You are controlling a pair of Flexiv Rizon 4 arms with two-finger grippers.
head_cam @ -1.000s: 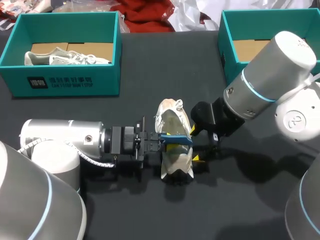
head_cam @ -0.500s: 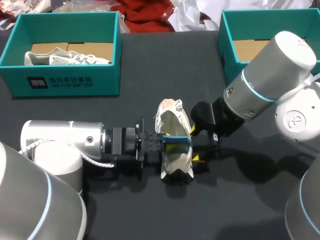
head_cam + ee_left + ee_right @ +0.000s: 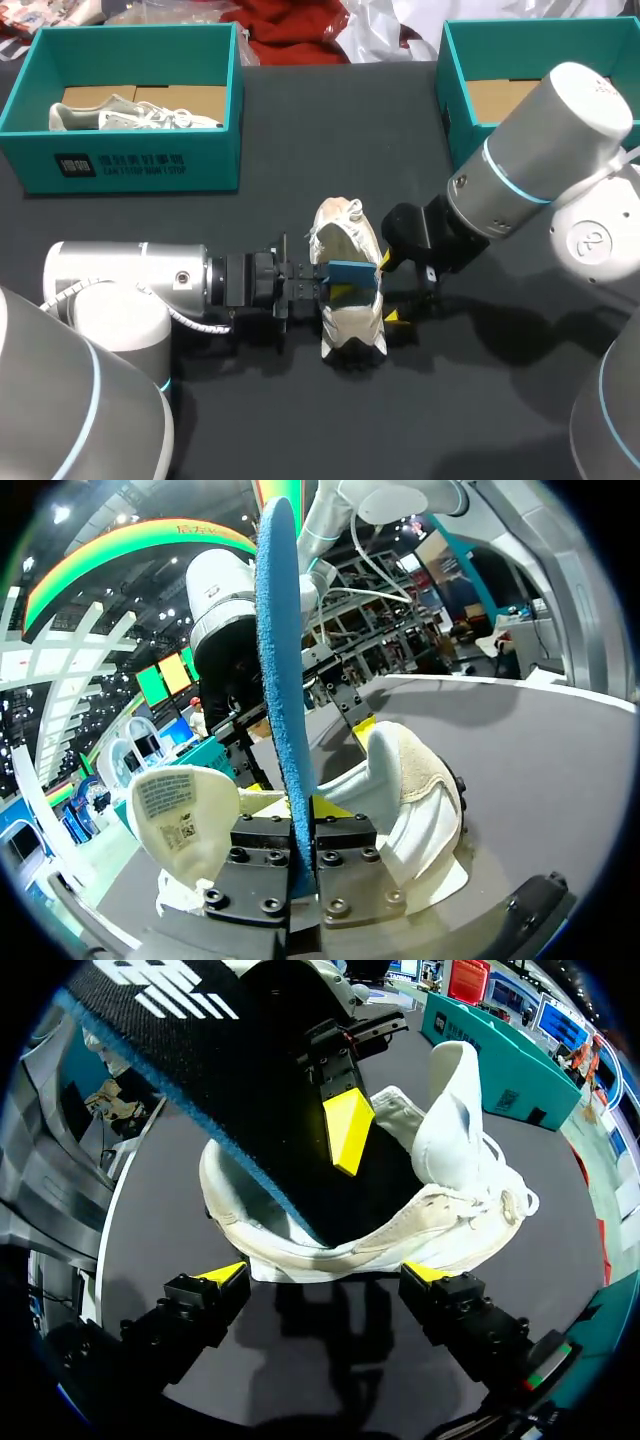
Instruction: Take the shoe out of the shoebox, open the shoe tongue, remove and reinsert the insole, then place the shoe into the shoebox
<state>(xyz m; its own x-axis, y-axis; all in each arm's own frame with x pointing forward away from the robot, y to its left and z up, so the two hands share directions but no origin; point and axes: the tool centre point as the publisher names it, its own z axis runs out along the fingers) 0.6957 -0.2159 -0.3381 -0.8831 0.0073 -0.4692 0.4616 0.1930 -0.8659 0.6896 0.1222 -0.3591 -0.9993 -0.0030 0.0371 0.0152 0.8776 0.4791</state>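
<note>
Far left at the back there's a teal shoebox (image 3: 120, 165) w/ a second pale shoe (image 3: 130, 115) lying on its side inside, on the cardboard bottom. In front of that, the left arm (image 3: 130, 285) comes in low and level over the black table (image 3: 300, 430). The left gripper (image 3: 304, 830) is pinching the blue insole (image 3: 278, 660), fingers pressed tight on either side of it near one end. The insole stands on edge, rising up and away from the fingers. It's mostly lifted out, w/ only its low end down at the shoe's opening. From the right wrist cam you see its black underside w/ white print, blue along the edge, plus one yellow fingertip (image 3: 347, 1125) of the left gripper poking in over the shoe's opening. The white shoe (image 3: 352, 325) is the task's one. It sits on the table about mid-way btw the two arms, outside both boxes, sole down. Its tongue (image 3: 180, 815) is flipped up and out, w/ the label side showing in the left wrist cam. The right gripper (image 3: 325, 1278) is on the shoe's far side from the left one w/ its fingers spread wide. Both yellow tips are low by the sole edge, one toward each end of the shoe's side wall. Can't tell if they actually touch it, but they aren't clamping anything. The right arm (image 3: 540, 160) angles in from the right edge. Behind it, back right, is the other teal shoebox (image 3: 520, 27), w/ only the cardboard bottom visible inside, and the arm covers part of it.
</note>
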